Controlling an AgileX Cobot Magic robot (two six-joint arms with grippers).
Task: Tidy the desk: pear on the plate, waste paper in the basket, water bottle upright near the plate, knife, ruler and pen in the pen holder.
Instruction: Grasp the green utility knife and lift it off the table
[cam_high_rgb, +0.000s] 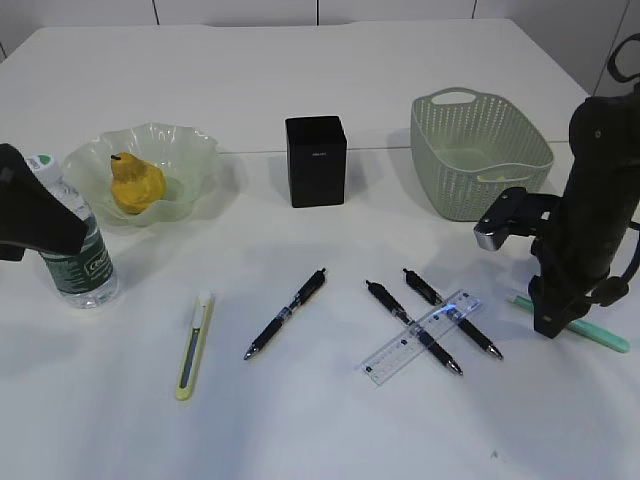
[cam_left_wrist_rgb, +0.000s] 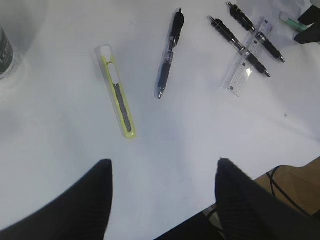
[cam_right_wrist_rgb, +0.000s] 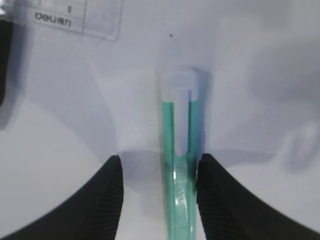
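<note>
A yellow pear (cam_high_rgb: 135, 183) lies on the glass plate (cam_high_rgb: 195, 150). Beside the plate stands the water bottle (cam_high_rgb: 85, 265), upright. My left gripper (cam_left_wrist_rgb: 163, 162) hangs open and empty above the table, at the far left. The clear ruler (cam_high_rgb: 420, 338) lies across two black pens (cam_high_rgb: 452, 312); a third black pen (cam_high_rgb: 287, 312) lies apart. My right gripper (cam_right_wrist_rgb: 160, 157) is down over a green knife (cam_right_wrist_rgb: 180, 150). Its jaws straddle the handle, one finger against it and a gap on the other side. The black pen holder (cam_high_rgb: 316, 160) stands mid-table. No waste paper shows.
A pale green basket (cam_high_rgb: 480, 150) stands at the back right, close behind my right arm (cam_high_rgb: 590, 200). The table's front edge shows in the left wrist view, with cables below it.
</note>
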